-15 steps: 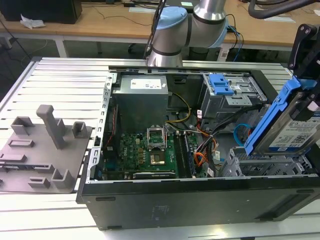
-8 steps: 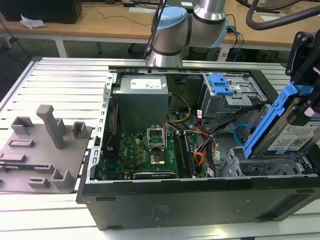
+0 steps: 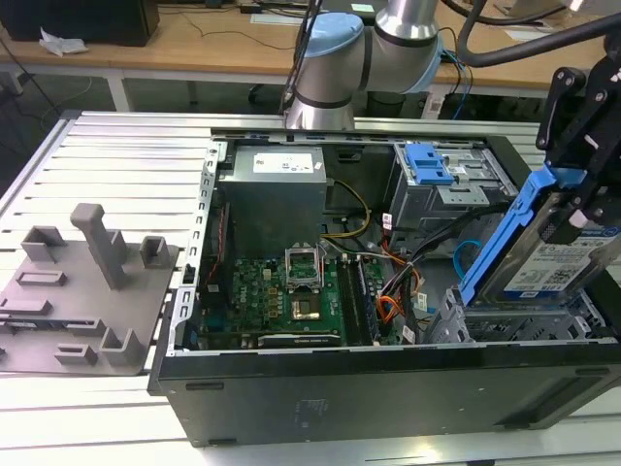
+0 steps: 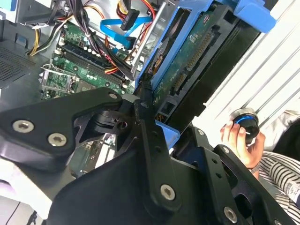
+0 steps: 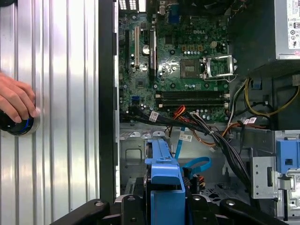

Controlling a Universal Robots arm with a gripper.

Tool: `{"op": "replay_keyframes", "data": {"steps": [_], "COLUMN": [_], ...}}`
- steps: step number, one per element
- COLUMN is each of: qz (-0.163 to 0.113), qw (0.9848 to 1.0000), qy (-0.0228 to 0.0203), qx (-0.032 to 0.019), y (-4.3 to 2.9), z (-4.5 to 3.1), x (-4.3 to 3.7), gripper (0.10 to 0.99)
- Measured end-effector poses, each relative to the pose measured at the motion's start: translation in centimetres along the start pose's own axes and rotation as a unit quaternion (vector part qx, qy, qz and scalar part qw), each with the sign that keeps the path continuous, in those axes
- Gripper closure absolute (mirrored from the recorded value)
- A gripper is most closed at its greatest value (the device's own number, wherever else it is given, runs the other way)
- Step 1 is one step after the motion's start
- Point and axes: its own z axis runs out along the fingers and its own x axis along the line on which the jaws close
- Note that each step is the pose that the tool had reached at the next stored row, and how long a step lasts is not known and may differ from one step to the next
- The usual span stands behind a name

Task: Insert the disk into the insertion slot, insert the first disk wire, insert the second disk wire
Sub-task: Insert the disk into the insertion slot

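found gripper at exterior view's right, fingers clamped on disk by its blue carrier. noted disk held tilted, label showing, lower end at top of insertion slot, upper end raised; contact w/ slot unclear, not seated in bay. logged slot at corner of open pc case, blue cable loose betw. slot and motherboard. recorded grey cage w/ blue latch behind slot. observed a person's hand on round knob on ribbed table beside case in first wrist view.
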Motion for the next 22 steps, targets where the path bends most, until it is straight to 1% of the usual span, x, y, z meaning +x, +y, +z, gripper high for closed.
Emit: {"op": "replay_keyframes", "data": {"steps": [3, 8, 9, 10, 12, 13, 22], "qz": [0.000, 0.000, 0.000, 0.000, 0.000, 0.000, 0.000], "qw": [1.0000, 1.0000, 1.0000, 1.0000, 1.0000, 1.0000, 1.0000], "qy": [-0.0005, -0.0003, -0.0004, -0.0004, -0.0004, -0.0004, -0.0004], "qx": [0.0000, 0.0000, 0.0000, 0.0000, 0.0000, 0.0000, 0.0000], "y": [0.01, 0.06, 0.06, 0.05, 0.03, 0.02, 0.02], "z": [0.26, 1.25, 1.57, 2.07, 2.73, 2.93, 3.03], "x": [-0.15, -0.16, -0.15, -0.15, -0.15, -0.15, -0.15], "gripper": [0.722, 0.722, 0.722, 0.722, 0.722, 0.722, 0.722]}}
